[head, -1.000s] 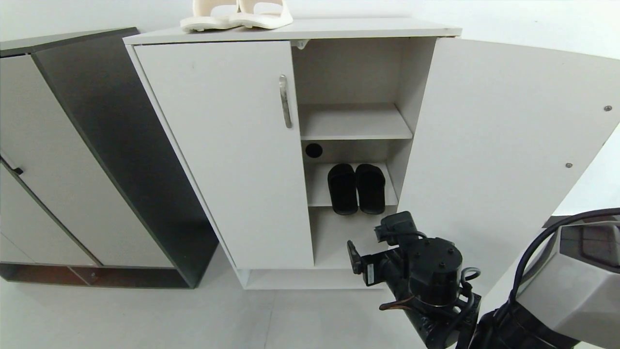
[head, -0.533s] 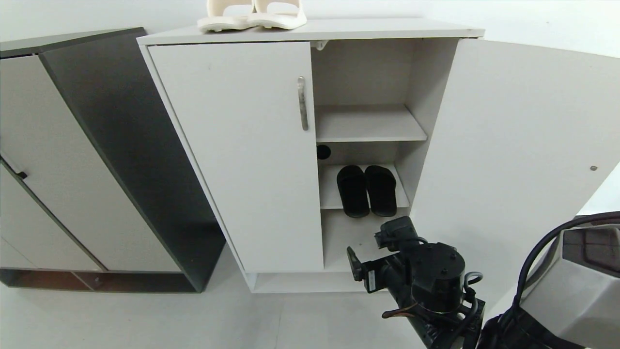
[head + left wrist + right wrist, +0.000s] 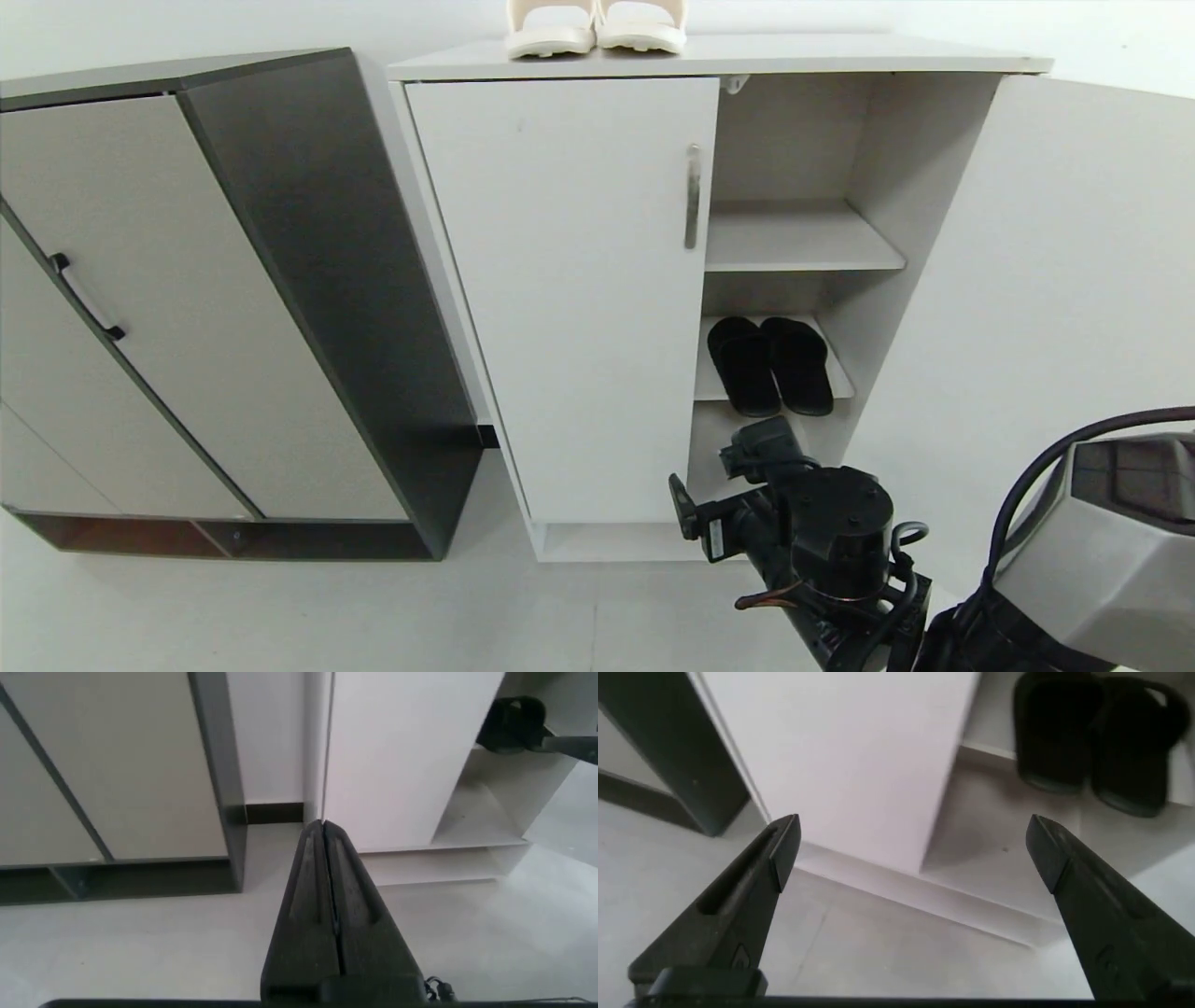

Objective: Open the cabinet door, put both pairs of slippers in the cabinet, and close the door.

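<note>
Pale grey floor (image 3: 280, 616) and a plain white wall ahead of me. A tall white two-door cabinet (image 3: 747, 61) stands in the middle. Its left door (image 3: 569, 280) is shut, with a slim upright metal handle (image 3: 692, 196) at its inner edge. The right door (image 3: 1055, 280) is swung wide open, so I can see straight onto the shelves.

The pair of black slide slippers (image 3: 770, 366) sits side by side on the middle shelf, toes pointing in. The upper shelf (image 3: 794, 241) is above them. The pair of cream slide slippers (image 3: 597, 26) is up on the cabinet's top board, above the shut door and close to the front edge.

To the left of the white cabinet stands a dark grey cabinet with light door panels (image 3: 308, 280).

My right hand (image 3: 912, 831) is released, fingers spread wide and holding nothing. It hangs low in front of the bottom compartment, near the shut door's lower corner, with the black slippers just beyond. My left hand (image 3: 325, 826) is clenched with its fingers pressed together. It grips nothing and hangs above the floor, pointing at the gap between the two cabinets.
</note>
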You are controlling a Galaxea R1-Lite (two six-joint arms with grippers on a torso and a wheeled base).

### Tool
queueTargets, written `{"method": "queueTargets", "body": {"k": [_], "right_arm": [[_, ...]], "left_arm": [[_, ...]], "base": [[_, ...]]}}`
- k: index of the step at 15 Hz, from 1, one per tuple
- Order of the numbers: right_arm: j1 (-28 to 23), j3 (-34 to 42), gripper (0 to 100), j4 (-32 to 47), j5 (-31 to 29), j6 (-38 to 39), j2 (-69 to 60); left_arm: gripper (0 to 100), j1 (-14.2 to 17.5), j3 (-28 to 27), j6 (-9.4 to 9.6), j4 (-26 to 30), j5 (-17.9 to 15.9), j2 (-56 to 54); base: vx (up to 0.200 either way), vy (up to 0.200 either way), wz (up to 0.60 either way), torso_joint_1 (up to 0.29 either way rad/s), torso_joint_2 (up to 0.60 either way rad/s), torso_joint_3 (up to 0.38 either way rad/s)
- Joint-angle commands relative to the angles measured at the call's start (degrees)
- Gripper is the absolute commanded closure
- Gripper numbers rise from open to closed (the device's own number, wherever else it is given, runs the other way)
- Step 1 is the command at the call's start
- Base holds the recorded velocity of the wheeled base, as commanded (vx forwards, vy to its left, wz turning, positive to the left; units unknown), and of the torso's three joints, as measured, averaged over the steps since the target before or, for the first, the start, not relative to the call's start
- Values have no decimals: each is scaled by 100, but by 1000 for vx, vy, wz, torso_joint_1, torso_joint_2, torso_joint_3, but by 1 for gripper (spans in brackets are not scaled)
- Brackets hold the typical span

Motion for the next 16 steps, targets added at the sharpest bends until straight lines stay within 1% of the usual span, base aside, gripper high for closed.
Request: {"method": "queueTargets", "body": {"k": [1,3,16], "right_arm": [[3,-3,0,-1,1,-6,90],[12,-3,0,-10,-8,-50,81],[-120,6,0,-247,-8,-208,90]], "left_arm": [[100,1,0,-1,0,-2,7],[100,1,0,-1,0,-2,7],[100,1,0,8,0,-2,7]], "base": [[0,200,0,2,7,2],[0,200,0,2,2,2],[0,0,0,0,0,0]]}}
